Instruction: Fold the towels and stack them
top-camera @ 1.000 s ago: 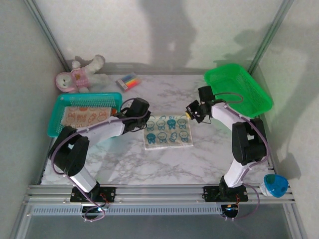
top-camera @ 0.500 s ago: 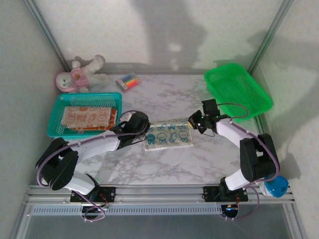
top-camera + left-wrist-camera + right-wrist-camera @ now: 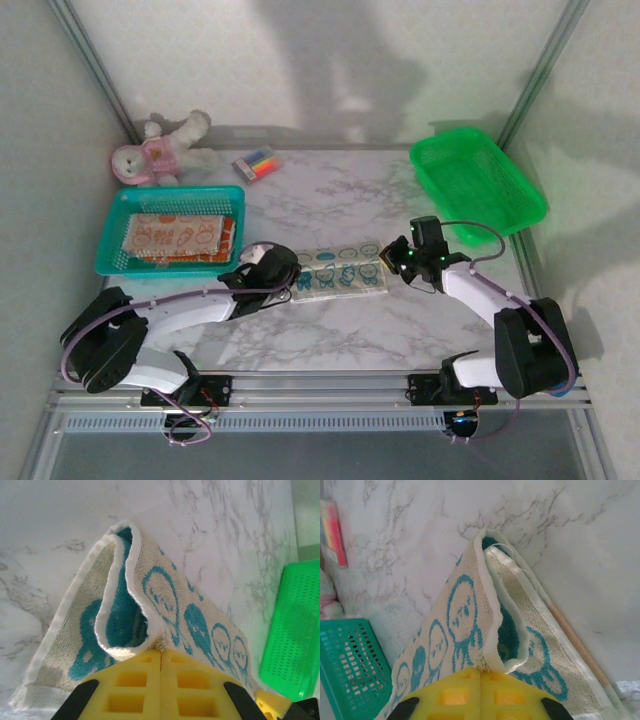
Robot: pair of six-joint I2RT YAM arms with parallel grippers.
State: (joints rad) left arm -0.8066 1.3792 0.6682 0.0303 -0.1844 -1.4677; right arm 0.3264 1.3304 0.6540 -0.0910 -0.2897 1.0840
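One white marble-patterned worktop [image 3: 330, 335] carries everything, and the two arms are bolted at its near edge so that each can take one side of a cloth. A bright green mesh basket [image 3: 520, 185] sits at the far right. A teal mesh basket [image 3: 110, 235] at the left holds a pale peach towel with orange bunnies [image 3: 175, 235], with a bright orange towel [image 3: 228, 238] showing at its edge. That basket looks like the place for the finished stack.

Between the arms, mid-worktop, lies the white terry towel with blue cartoon faces [image 3: 340, 277], doubled into a narrow strip running left to right. The left end effector [image 3: 283, 274] is clamped tight on the strip's left end and the right end effector [image 3: 392, 257] on its right end. In the wrist views the yellow pads [image 3: 135, 680] meet over a corner, and the cloth curls over just ahead of them. Pinching both corners at once probably keeps the carried edge straight while one half is laid over the other. The fold seems unfinished, since the layers bulge rather than lie flat.

A pink-and-white plush toy [image 3: 158, 150] and a small pack of coloured markers [image 3: 257, 163] lie at the back left, well apart from the work.
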